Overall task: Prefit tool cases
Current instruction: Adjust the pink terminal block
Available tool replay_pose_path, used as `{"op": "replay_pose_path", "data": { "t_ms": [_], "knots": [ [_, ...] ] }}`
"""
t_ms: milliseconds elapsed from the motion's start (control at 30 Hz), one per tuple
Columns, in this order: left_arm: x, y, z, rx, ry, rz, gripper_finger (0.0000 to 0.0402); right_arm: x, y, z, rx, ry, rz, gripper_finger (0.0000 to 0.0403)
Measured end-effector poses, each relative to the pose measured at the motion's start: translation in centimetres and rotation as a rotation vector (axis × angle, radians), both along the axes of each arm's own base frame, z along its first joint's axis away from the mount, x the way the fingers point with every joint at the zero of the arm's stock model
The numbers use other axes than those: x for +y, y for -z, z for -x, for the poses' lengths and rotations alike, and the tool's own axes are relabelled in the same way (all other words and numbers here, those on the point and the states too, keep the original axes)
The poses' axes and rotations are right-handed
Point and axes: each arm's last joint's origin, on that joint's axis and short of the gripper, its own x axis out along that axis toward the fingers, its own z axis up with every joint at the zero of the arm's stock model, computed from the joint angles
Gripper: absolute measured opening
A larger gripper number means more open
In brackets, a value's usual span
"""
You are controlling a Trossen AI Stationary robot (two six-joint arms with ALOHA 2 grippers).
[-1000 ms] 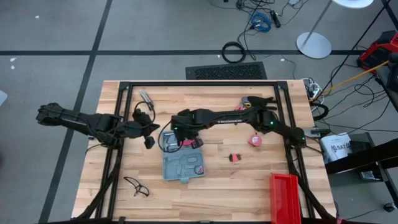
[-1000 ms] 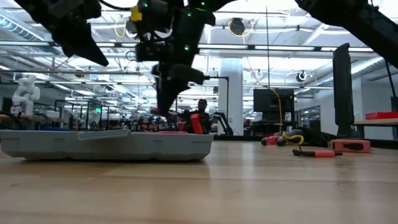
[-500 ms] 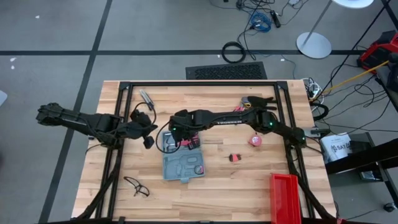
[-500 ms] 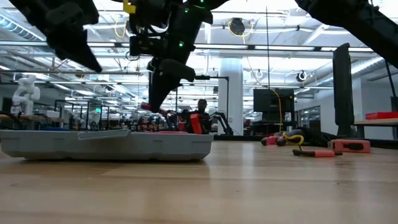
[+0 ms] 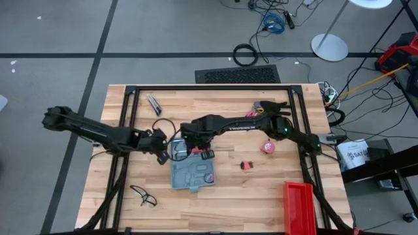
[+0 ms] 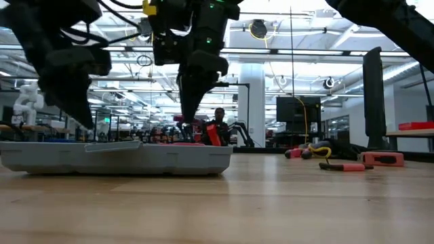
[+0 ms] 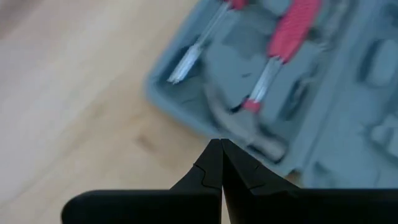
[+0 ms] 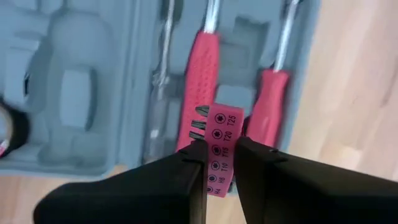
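R gripper (image 8: 215,155) clamps a small pink bit holder (image 8: 219,146), jaws on either side of it; labels T25, T20 etc. readable only in R wrist view. That view also shows the holder hanging over the open case (image 8: 112,81), w/ two red-handled screwdrivers (image 8: 200,74) seated in the grey tray just beyond the jaws. High view can't show the grip itself, only the R gripper (image 5: 196,140) above the far end of the case (image 5: 191,171) w/ a bit of red/pink under it.

L gripper (image 7: 221,163) has jaws clenched, tips meeting, nothing between them. L wrist view: it's over bare wood just off the case's rounded corner (image 7: 186,81); a silver hammer head (image 7: 249,134) and red handles sit in the tray close by. High view puts the L gripper (image 5: 159,145) just beside the case's far-left corner, not touching as far as visible.

Low view: case (image 6: 122,157) lies flat on the tabletop (image 6: 271,203), both arms coming down over it; R one (image 6: 193,81) above the tray.

Elsewhere in high view: red bin (image 5: 299,207) near-right, pink tape (image 5: 267,147) and small red piece (image 5: 247,165) right of case, glasses (image 5: 142,194) near-left.
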Motion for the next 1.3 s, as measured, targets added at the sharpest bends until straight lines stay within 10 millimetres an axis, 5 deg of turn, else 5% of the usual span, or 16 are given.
{"op": "replay_pose_path", "data": {
  "t_ms": [233,433,567,833,1067,1300],
  "knots": [
    [-0.3,1.8,-1.6,0.051,0.011,-0.001,0.0002,0.6,0.1,1.3,0.119,0.096,0.044,0.0042],
    [-0.5,2.5,-3.2,-0.008,0.032,-0.056,0.0002,-1.6,-0.4,4.5,0.358,0.371,0.206,0.0042],
    [-0.6,2.5,-3.7,-0.040,0.066,-0.086,0.0002,-2.1,0.5,6.8,0.408,0.411,0.091,0.0042],
    [0.2,2.5,-3.8,-0.030,0.058,-0.202,0.0002,-2.8,3.2,12.1,0.191,0.602,-0.079,0.0042],
    [1.7,2.2,-4.4,-0.062,0.050,-0.247,0.0002,-3.0,4.9,13.4,0.077,0.769,-0.141,0.0043],
    [1.8,2.1,-4.4,-0.066,0.056,-0.254,0.0002,-3.0,4.8,12.9,0.024,0.765,-0.132,0.0160]
  ]
}}
